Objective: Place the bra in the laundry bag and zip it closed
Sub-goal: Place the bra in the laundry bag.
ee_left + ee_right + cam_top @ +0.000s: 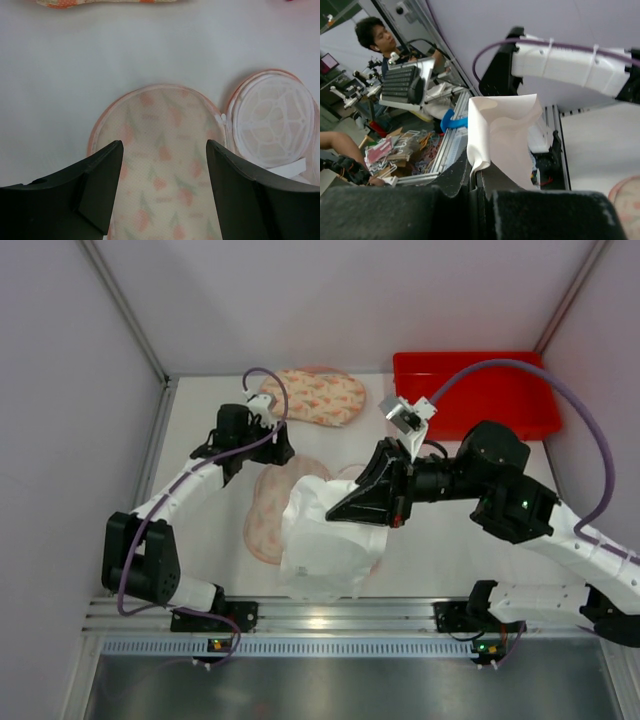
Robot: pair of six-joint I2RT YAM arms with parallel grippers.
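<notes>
Note the left gripper [164,147] released: jaws spread wide, nothing between the fingers [95,185]. Find the laundry bag [155,115] directly below those jaws, lying flat and unzipped on the table [75,75], with the patterned half under and between the fingertips and the white mesh dome half just off the right-hand finger. Locate the small white zipper pull [223,118] at the junction of the two halves. See a second patterned pad [318,397] ahead of the fingertips, well apart from the bag. Note the right gripper [474,172] clenched on the bra [502,130]: jaws shut on a fold of white fabric, pinched at the tips and standing up past them in the wrist view. Find the bulk of the bra hanging below and in front of this gripper, overlapping the bag's right half in the overhead view; cannot tell whether its lower edge rests on the table. Find the red bin [480,390] behind the right gripper, past its wrist, at the table's far corner.
</notes>
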